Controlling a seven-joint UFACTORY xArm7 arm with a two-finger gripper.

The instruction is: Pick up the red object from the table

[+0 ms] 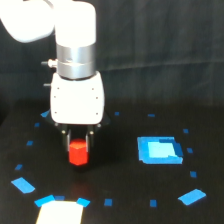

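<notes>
Red object (78, 152) sits btwn the gripper (78, 142) fingers, lower half below the tips; jaws clamped on it.

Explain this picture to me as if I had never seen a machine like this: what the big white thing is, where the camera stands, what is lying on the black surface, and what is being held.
The big white thing is a robot arm. At its lower end is a gripper with two dark fingers. The single picture comes from a camera standing off the arm, looking at the whole scene.

The fingers stand on either side of a small red block, the thing to be picked up. They look closed on it, but whether it is off the black table cannot be told.

Also on the table: a blue square patch toward the exterior view's right, small blue tape marks scattered around, and a white sheet at the bottom edge.
</notes>
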